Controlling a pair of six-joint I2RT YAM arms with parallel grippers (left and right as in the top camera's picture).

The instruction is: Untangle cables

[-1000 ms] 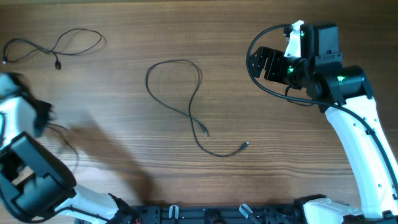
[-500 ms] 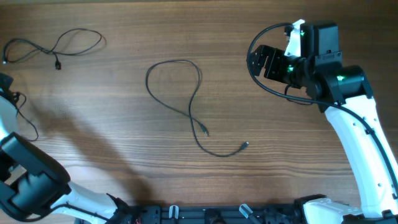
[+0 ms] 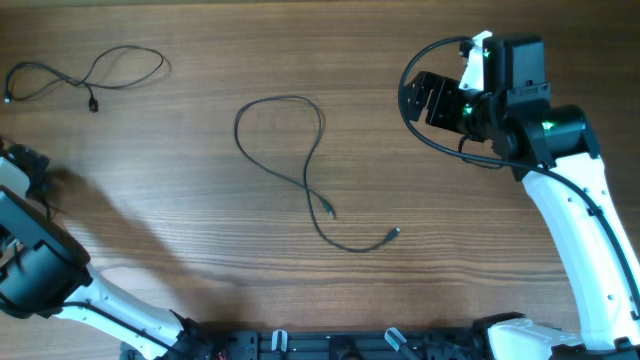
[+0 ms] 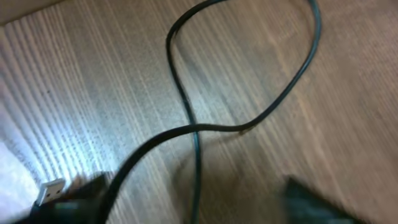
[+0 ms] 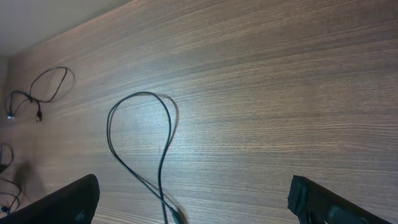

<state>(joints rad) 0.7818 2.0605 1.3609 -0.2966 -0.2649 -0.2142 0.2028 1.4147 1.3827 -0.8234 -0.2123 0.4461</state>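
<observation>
Setting: wooden table [image 3: 180, 260] seen from above, a robot arm at each side, thin black cables lying on it
Middle cable: one cord [image 3: 320, 130] near the table's centre, laid in an open loop with a tail curling toward the near edge; it touches no other cord and no gripper
Far cable: a second cord [image 3: 128, 49] in the far left corner, in loose curves, well apart from the middle one
Left cable: a third cord [image 4: 211, 127] under the left wrist camera, at the table's left edge; it crosses over itself once; a silver plug [image 4: 48, 191] lies just beside the left finger
Left gripper [image 4: 193, 186]: picture blurred; fingers appear spread, a strand of the cord between them; the cord runs close past one finger, yet no pinch shows
Right gripper [image 5: 194, 183]: fingers spread wide, holding nothing, hovering over bare wood well apart from every cord
Progress, as a judgement: the cords look mostly separated; only the left one's self-crossing seems left
Risk: pulling one end of the left cord could draw the crossing into a knot; the plug could snag inside the loop; so near the edge, a tug could drag the cord off the table; a grasp in this blurred view could miss or catch both strands
</observation>
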